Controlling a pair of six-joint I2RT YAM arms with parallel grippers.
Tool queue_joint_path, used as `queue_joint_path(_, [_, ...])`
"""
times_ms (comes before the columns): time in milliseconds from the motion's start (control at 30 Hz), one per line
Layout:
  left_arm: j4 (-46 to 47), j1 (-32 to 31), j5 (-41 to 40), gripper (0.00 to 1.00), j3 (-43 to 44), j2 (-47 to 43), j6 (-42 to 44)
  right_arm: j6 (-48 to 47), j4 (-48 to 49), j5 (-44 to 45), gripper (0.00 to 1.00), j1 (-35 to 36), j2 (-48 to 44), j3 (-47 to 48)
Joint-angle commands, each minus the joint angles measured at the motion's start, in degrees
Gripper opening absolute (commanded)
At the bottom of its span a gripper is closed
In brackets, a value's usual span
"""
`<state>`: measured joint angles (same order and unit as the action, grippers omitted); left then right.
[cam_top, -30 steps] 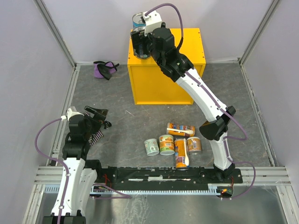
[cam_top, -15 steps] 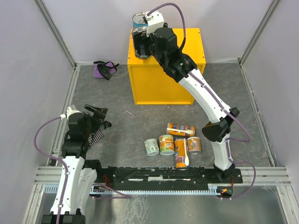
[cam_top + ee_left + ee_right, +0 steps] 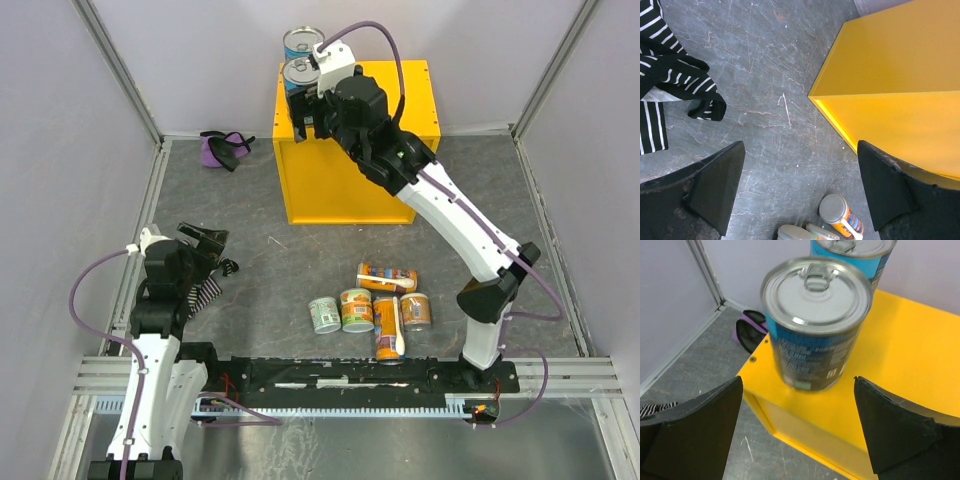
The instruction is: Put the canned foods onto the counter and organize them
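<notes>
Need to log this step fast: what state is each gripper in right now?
Left gripper: open, holding nothing.
Right gripper: open, holding nothing; nearest can stands free.

Grey table (image 3: 262,292) bears yellow counter (image 3: 350,182), five cans (image 3: 357,310), striped cloth (image 3: 205,293), purple bundle (image 3: 225,148).

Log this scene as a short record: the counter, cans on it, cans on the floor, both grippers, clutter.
counter: yellow box, flat top
cans on counter: far blue can and near blue can, upright at the box's far-left corner
cans on floor: five cans clustered near the right arm's base, some lying down
right gripper: open, holding nothing, facing the near blue can
left gripper: open, empty, above the floor
clutter: striped cloth by the left arm; purple cloth bundle left of the box
</notes>
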<state>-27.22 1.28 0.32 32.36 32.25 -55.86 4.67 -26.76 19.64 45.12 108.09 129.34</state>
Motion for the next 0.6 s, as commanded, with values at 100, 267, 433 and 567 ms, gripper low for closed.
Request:
queue_joint_path(100, [-0.85,0.3,-1.59,0.99,3.59,-1.9,1.84,0.64,2.77,4.25,0.99,3.84,-12.21,-10.64])
queue_joint_path(267, [-2.28,0.25,-0.62,0.98,2.91,-4.44,0.35,2.54,1.04,8.99,0.99,7.17,-21.58,-20.5])
queue_joint_path(433, [-3.33,0.3,0.87,0.97,1.96,-7.14,-1.32,5.54,-3.95,14.66,0.99,11.2,-30.52,-31.27])
queue_joint_path(567, [-4.0,0.31,1.86,0.96,0.99,-9.03,-2.52,9.39,-12.13,15.77,0.97,13.19,-36.08,-38.11])
